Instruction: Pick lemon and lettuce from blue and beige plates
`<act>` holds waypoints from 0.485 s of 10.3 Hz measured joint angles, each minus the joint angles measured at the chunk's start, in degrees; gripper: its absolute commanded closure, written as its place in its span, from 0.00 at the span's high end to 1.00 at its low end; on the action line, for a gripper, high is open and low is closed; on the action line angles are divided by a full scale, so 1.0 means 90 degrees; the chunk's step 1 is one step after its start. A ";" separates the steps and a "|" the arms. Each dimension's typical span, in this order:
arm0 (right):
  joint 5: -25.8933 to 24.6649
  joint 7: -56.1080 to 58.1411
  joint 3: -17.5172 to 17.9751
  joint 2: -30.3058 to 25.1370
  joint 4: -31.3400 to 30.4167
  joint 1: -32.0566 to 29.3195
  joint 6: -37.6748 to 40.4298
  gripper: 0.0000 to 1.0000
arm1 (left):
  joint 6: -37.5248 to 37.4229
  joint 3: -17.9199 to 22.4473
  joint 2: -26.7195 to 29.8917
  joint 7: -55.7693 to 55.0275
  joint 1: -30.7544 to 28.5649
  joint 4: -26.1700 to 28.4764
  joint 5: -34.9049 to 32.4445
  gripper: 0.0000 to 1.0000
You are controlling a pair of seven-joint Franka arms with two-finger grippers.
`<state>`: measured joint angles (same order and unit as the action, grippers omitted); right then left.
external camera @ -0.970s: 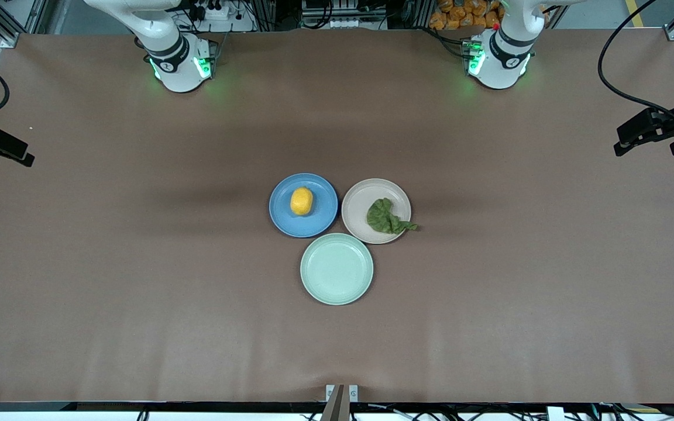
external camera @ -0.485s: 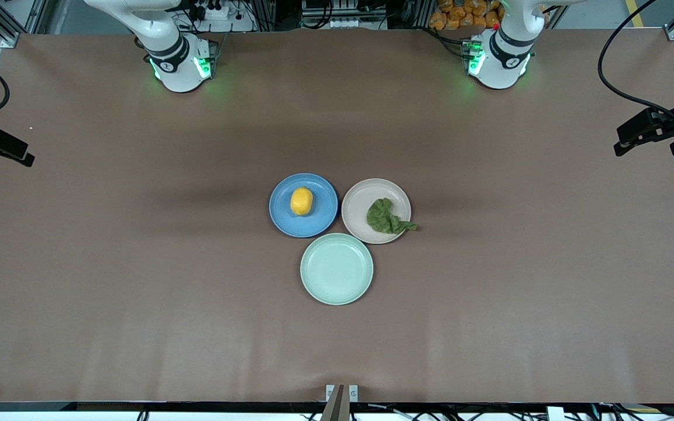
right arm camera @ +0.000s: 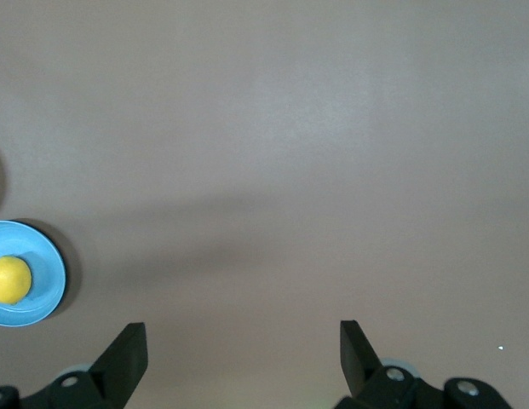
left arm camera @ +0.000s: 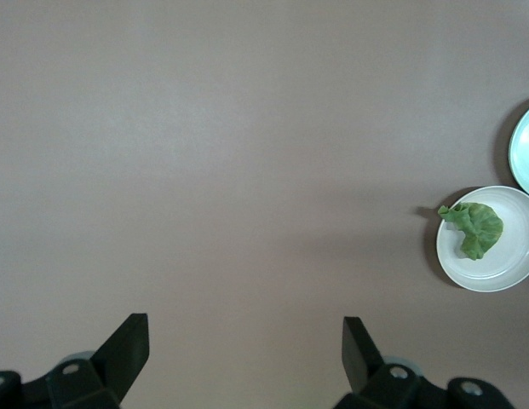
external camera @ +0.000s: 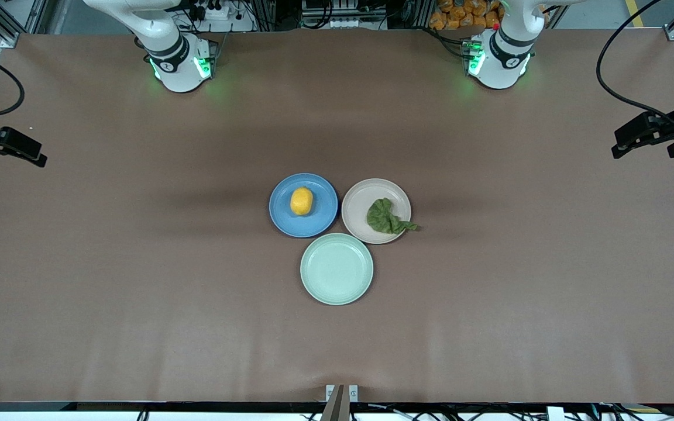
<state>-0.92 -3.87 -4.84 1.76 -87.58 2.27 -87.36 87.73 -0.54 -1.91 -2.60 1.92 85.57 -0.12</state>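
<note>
Left gripper (left arm camera: 244, 358) wide, bases cut off, over bare table (external camera: 518, 280), right gripper (right arm camera: 243, 356) likewise, lemon (external camera: 301, 200) on blue plate (external camera: 322, 219), lettuce (external camera: 385, 217) on beige plate (external camera: 360, 202), tail overhanging rim at 4 o'clock, mint plate (external camera: 336, 269) nearest camera.

Table (external camera: 138, 280) with three plates.
Blue plate (external camera: 319, 219) and beige plate (external camera: 357, 204) touch side by side; mint plate (external camera: 337, 269) lies nearer the camera.

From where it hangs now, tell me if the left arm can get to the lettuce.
Probably yes. The left gripper hangs open over bare table toward its own end, and nothing stands between it and the lettuce, which lies uncovered on the beige plate.
</note>
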 measured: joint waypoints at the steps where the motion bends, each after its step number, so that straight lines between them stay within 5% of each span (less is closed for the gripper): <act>1: 0.0000 0.0000 -0.0001 0.0015 0.0000 0.0002 0.0009 1.00 | 0.0007 -0.0013 -0.0031 0.0000 0.0002 0.0011 0.0014 1.00; 5: 0.0000 -0.0011 0.0005 0.0417 -0.0012 0.0289 0.0134 1.00 | 0.0583 -0.0063 -0.0078 -0.0008 0.0000 0.0613 0.0359 1.00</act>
<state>-0.92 -3.97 -4.80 5.52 -87.69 4.88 -86.15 92.98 -1.11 -2.61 -2.67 1.92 91.09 3.11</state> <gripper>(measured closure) 0.000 0.000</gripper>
